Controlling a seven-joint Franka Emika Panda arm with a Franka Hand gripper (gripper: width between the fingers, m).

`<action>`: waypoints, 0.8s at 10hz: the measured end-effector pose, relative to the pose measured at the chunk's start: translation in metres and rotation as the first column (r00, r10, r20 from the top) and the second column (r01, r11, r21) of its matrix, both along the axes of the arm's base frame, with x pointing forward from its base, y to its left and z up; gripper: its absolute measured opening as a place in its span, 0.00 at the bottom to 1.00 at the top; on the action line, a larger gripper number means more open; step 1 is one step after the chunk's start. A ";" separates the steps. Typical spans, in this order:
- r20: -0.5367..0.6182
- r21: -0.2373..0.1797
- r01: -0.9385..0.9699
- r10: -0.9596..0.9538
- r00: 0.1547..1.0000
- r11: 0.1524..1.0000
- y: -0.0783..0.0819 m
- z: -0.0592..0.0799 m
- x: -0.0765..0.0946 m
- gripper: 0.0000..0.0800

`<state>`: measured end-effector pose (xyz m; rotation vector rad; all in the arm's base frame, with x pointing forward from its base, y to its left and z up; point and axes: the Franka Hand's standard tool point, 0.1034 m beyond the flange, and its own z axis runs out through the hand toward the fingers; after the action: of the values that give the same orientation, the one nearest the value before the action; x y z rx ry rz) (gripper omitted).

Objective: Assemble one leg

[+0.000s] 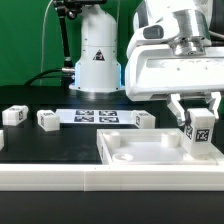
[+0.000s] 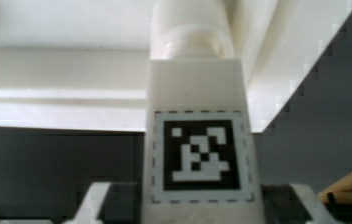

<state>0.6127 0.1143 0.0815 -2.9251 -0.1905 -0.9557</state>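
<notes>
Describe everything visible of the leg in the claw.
The leg is a small white plastic-looking post, upright, with a black-and-white square tag facing the exterior camera. In the wrist view its far end looks narrower and rounded. The claw clamps its sides. Its lower end is at a corner of the white panel; whether it is seated is unclear.

White leg (image 1: 200,146) with black-and-white tag (image 2: 199,152), white panel (image 1: 140,152), black table (image 1: 55,142), green backdrop (image 1: 22,40)

Brightness: strong, even light in both views.
Glare: the white arm housing (image 1: 165,65) washes out but its edges stay clear.
Shadows: faint and soft on the black worktop (image 1: 50,145).
Focus: wrist view slightly soft; the tag (image 2: 201,152) on the leg (image 2: 198,100) is clear.
Grain: exterior view coarse, slightly soft.
</notes>
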 end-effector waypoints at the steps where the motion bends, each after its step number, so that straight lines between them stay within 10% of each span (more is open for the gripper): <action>1: -0.002 0.000 0.000 0.000 1.000 1.000 0.000 0.000 0.000 0.37; 3: -0.034 0.001 -0.003 0.003 0.999 1.000 0.000 -0.003 -0.001 0.37; 5: -0.036 0.000 -0.003 0.003 0.999 1.000 0.000 -0.003 -0.001 0.73; 8: -0.038 0.000 -0.004 0.004 0.999 1.000 0.000 -0.004 -0.001 0.81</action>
<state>0.6114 0.1148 0.0778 -2.9389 -0.1936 -0.8993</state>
